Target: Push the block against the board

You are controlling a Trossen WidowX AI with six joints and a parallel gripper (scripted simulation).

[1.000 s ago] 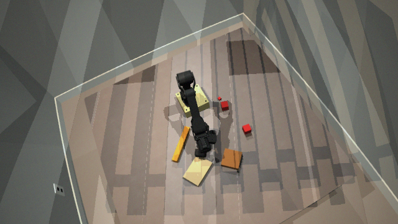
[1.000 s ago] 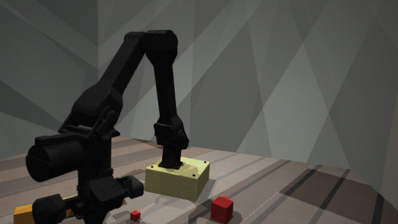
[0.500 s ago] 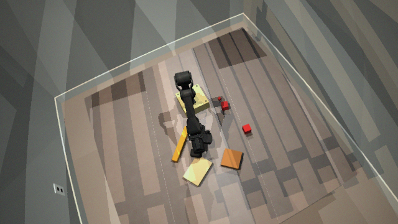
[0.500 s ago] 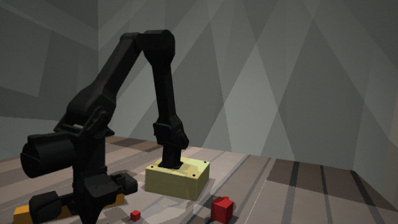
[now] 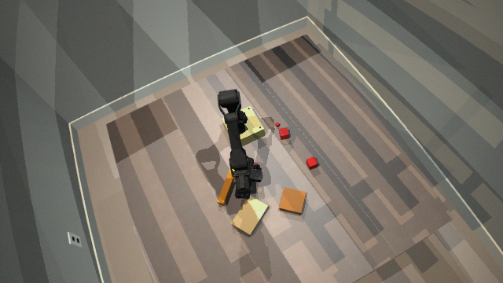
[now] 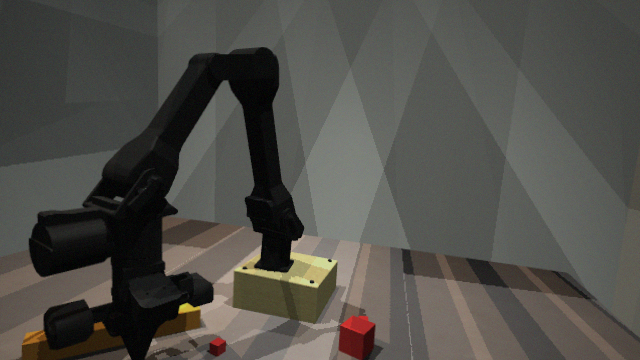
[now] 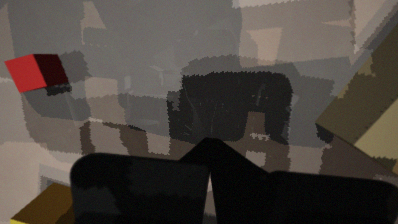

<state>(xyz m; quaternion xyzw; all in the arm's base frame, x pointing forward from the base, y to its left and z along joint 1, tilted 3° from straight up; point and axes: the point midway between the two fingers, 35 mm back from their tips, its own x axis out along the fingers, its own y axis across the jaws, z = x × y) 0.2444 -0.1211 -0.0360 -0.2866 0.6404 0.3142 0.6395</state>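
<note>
Black gripper [image 5: 247, 189] [image 6: 139, 350] [image 7: 210, 145] shut, apparently near pale board [image 5: 250, 217] [image 7: 367, 95]

The arm [image 5: 236, 137] [image 6: 262, 135] looks matt black; the 2 fingers look smooth.

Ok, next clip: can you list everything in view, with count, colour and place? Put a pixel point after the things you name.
Slab [image 5: 292, 200]: 1, orange, squarish, lower centre of top view
Board [image 5: 250, 220] [image 7: 382, 137]: 1, pale yellow, left of the slab there
Bar [image 5: 225, 189] [image 6: 186, 320] [image 7: 47, 202]: 1, orange, left of the pincer there
Cubes [image 5: 312, 163] [image 6: 357, 337] [image 7: 25, 73]: 4, red, three right of the base, one partly hidden by the pincer
Outlet [image 5: 75, 239]: 1, white, left wall
Base [image 5: 255, 134] [image 6: 275, 295]: 1, yellow, under the arm
Arm [image 5: 235, 135] [image 6: 264, 145]: 1, black
Pincer [image 5: 251, 178] [image 6: 139, 356] [image 7: 210, 145]: 1, black, shut
</note>
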